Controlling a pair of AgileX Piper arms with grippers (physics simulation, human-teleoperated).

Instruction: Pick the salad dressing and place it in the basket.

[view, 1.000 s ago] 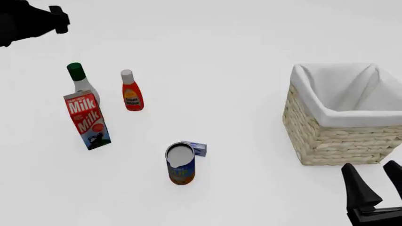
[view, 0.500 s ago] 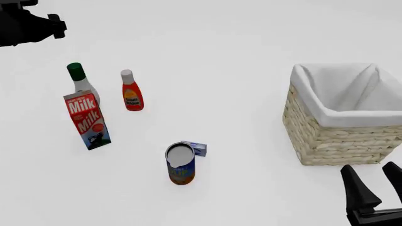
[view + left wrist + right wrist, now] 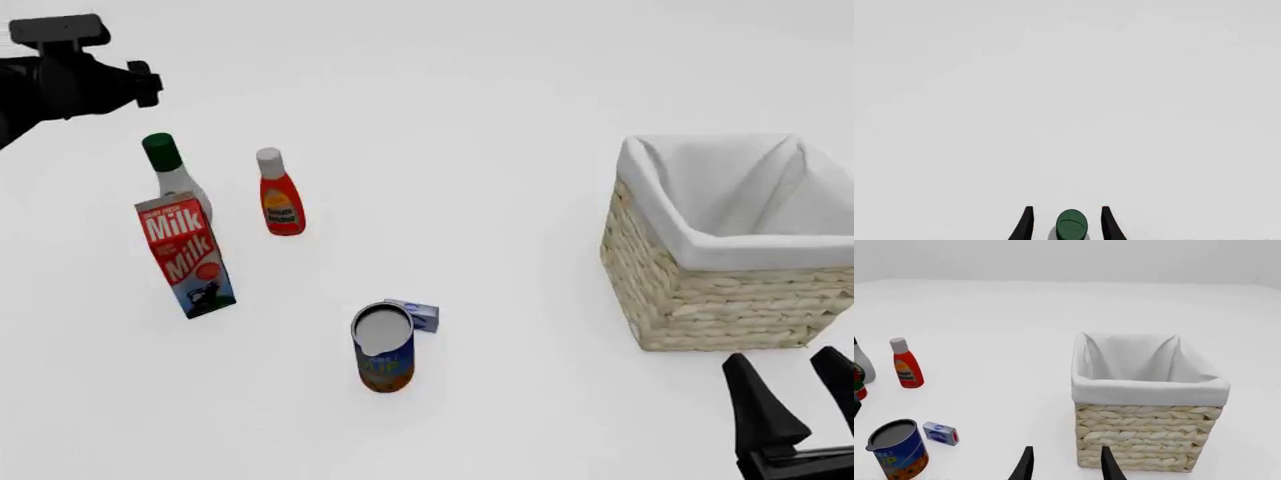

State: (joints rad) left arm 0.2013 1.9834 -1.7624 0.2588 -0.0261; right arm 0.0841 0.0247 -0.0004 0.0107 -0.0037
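Your salad dressing (image 3: 171, 172) stands upright at the table's (image 3: 481, 90) far left, at about ten o'clock from the middle of the front view, directly behind the milk carton (image 3: 186, 255), which hides its lower body. The small red bottle (image 3: 279, 195) stands near it, at its three o'clock.

Your left arm (image 3: 70, 76) hangs above and behind the dressing, at its eleven o'clock in the front view, apart from it. In the left wrist view the left gripper (image 3: 1066, 226) has its fingers spread, and the bottle's green cap (image 3: 1071, 224) sits between the two tips. Whether the tips are level with the cap or well above it is hard to judge from that angle, but no contact shows.

The basket (image 3: 707, 290) rests at the right, at three o'clock, well apart from the dressing, its white lining (image 3: 1147, 365) folded over the rim.

Your right gripper (image 3: 798, 402) sits at the near right, at five o'clock, just in front of the basket, fingers spread and holding nothing.

A tin can (image 3: 383, 348) stands near the middle, at six o'clock, with a small box (image 3: 416, 315) just behind it.
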